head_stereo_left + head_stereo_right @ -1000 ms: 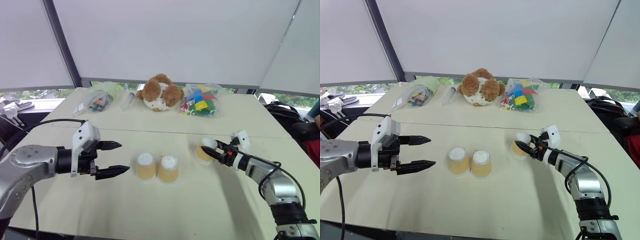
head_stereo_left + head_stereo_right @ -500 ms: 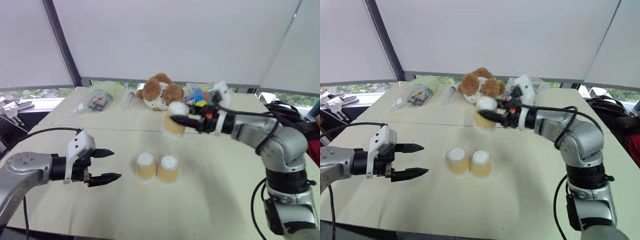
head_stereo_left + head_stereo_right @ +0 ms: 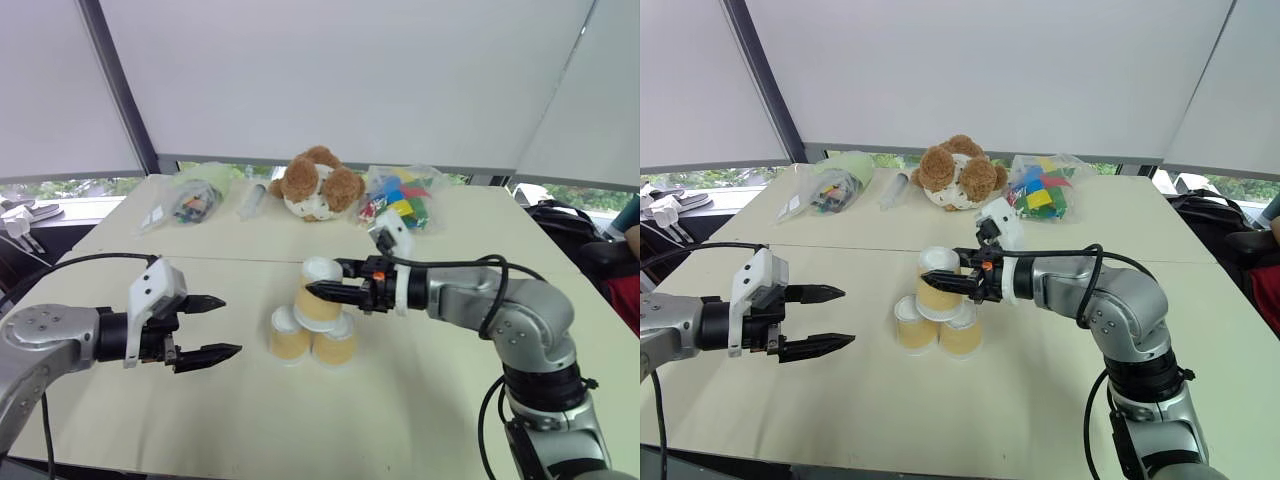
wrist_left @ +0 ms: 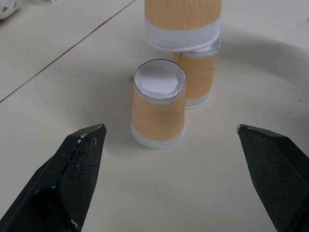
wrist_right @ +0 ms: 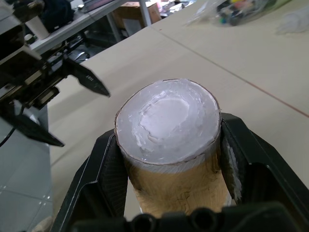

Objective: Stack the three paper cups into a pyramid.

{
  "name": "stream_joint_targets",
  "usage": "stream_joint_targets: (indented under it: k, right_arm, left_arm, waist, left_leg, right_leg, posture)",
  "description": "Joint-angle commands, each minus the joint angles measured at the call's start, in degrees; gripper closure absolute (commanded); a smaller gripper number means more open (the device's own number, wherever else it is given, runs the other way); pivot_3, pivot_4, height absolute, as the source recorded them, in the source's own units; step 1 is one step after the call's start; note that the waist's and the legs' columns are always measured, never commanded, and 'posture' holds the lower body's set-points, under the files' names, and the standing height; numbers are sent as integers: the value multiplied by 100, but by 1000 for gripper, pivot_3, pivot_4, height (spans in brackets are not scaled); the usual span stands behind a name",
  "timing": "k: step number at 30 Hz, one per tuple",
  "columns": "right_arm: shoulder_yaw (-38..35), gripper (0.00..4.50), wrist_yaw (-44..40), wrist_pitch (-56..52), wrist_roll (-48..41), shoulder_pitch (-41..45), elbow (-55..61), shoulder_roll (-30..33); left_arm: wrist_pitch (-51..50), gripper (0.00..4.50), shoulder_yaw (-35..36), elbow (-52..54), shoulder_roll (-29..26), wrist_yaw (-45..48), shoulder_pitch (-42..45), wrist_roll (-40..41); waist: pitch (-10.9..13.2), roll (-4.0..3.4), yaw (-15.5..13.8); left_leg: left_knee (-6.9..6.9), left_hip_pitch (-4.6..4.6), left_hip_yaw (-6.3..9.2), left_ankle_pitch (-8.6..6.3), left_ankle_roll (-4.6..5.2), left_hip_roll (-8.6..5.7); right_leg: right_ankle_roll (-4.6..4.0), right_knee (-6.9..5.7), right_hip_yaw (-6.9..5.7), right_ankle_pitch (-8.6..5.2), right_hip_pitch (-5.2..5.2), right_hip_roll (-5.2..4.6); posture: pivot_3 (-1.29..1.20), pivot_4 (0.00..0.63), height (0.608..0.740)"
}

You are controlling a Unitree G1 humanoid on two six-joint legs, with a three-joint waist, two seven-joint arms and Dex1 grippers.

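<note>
Now right gripper (image 3: 322,288) clamps third cup (image 3: 318,293).

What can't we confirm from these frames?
- Whether the top cup rests on the two lower cups or hangs just above: right gripper still holds it.
- Far lower cup, left wrist view: top cup hides part of its top.
- Contents of the left bag: too small.

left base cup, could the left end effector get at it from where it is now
Probably yes. The left end effector is open and points at the left base cup across bare table. The held cup above, in the right end effector, could crowd it.
</note>
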State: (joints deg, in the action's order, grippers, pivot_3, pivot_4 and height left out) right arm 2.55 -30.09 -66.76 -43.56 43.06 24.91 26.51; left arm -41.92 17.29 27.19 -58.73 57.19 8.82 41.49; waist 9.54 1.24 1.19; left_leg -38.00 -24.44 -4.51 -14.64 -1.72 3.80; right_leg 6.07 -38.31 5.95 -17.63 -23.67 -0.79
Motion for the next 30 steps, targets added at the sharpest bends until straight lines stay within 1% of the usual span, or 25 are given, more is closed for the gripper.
stream_joint_targets:
  k: [1, 11, 13, 14, 15, 16, 25, 30]
  right_arm:
    - [210, 2261, -140, 447, 232, -15, 170, 63]
    - [465, 2261, -234, 844, 541, -164, 63, 13]
    - [495, 1243, -274, 893, 579, -168, 54, 30]
    - [501, 907, -290, 906, 585, -175, 53, 37]
    - [518, 387, -313, 932, 607, -165, 37, 45]
    - [505, 69, -281, 949, 637, -161, 16, 21]
    - [434, 69, -343, 1008, 643, -138, 96, 17]
    - [138, 69, -394, 1009, 434, 30, 123, 3]
  left_arm:
    - [32, 0, 170, 147, -54, -32, -30, 13]
    - [106, 0, 105, 145, 8, -100, -41, -46]
    - [114, 0, 88, 145, 22, -120, -32, -49]
    - [119, 0, 79, 142, 28, -131, -25, -51]
    - [124, 0, 70, 138, 33, -141, -16, -53]
    - [124, 0, 69, 140, 37, -148, -15, -48]
    - [177, 0, -18, 79, 96, -169, 46, -95]
    - [224, 0, -79, 20, 120, -156, 82, -144]
  waist:
    - [0, 0, 1]
    - [0, 0, -3]
    - [0, 0, -2]
    - [0, 0, -2]
    - [0, 0, -2]
    - [0, 0, -2]
    - [0, 0, -4]
    - [0, 0, -3]
  left_leg:
    - [0, 0, 0, 0, 0, 0]
    - [0, 0, -1, 0, 0, 0]
    - [0, 0, -1, 0, 0, 0]
    - [0, 0, -1, 0, 0, 0]
    - [0, 0, -1, 0, 0, 0]
    - [0, 0, -1, 0, 0, 0]
    - [0, 0, -1, 0, 0, 0]
    - [0, 0, -1, 0, 0, 0]
  right_leg:
    - [0, 0, 0, 0, -1, 0]
    - [-1, 0, 0, 0, 0, -1]
    - [-1, 0, 0, 0, -1, 0]
    - [-1, 0, 0, 0, -1, 0]
    - [-1, 0, 0, 0, -1, 0]
    - [-1, 0, 0, 0, -1, 0]
    - [-1, 0, 0, -1, -1, 0]
    - [-1, 0, 0, 0, -1, 0]
  posture:
    - [0, 150, 740]
    - [0, 150, 740]
    - [0, 150, 740]
    - [0, 150, 740]
    - [0, 150, 740]
    - [0, 150, 740]
    - [0, 150, 740]
    - [0, 150, 740]
